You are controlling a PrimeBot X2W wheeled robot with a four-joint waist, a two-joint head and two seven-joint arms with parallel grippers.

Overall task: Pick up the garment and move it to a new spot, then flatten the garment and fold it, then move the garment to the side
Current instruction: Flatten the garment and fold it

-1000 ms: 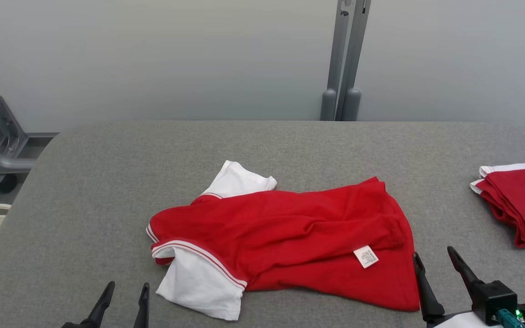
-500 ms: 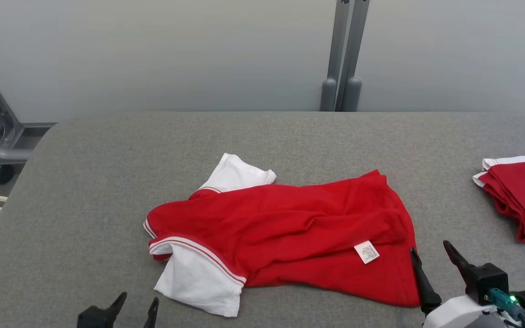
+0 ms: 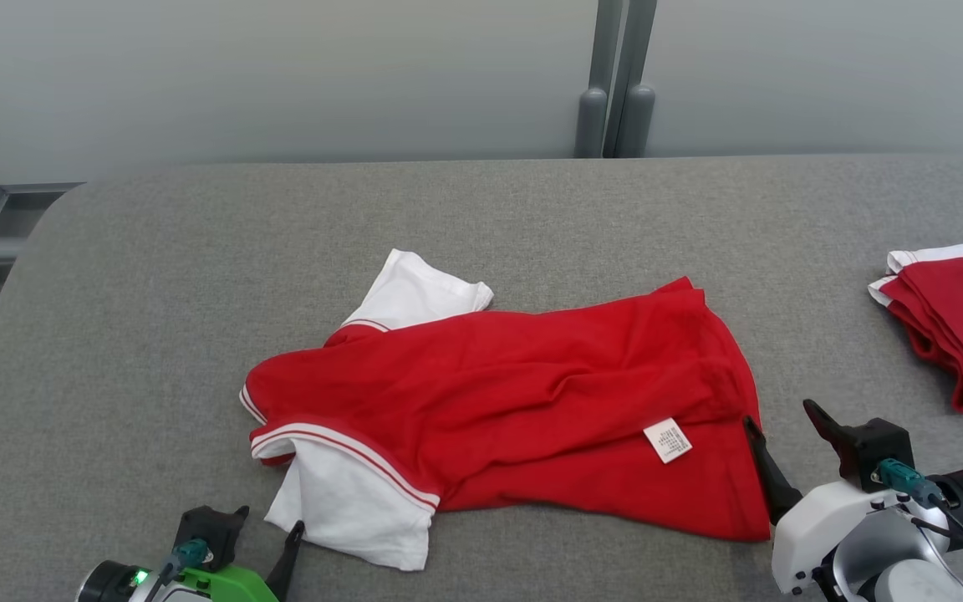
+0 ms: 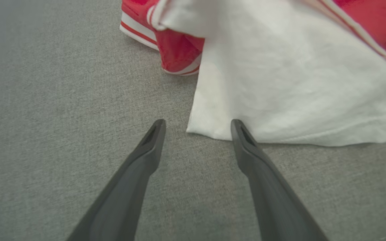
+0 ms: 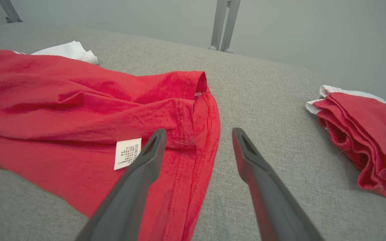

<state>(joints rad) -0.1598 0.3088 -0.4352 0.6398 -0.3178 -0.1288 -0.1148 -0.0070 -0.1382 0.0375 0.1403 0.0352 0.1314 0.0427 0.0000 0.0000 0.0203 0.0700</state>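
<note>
Red, white-sleeved crumpled shirt (image 3: pixel 515 393) lies unlifted. Both the left gripper (image 4: pixel 197 122) and the right gripper (image 5: pixel 198 131) have edged up to it, jaws spread for pickup.

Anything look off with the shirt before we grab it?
The red shirt lies rumpled, not flat; its care label faces up by the hem, so inner fabric likely shows there.

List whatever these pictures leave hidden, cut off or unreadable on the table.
Care label print: too small to read in the head and right wrist views.
Folded red pile: cut off by the head view's right edge.
Far white sleeve: partly tucked under the red shirt, head view.
Near white sleeve: blurred, its top cut by the left wrist view's upper edge.
</note>
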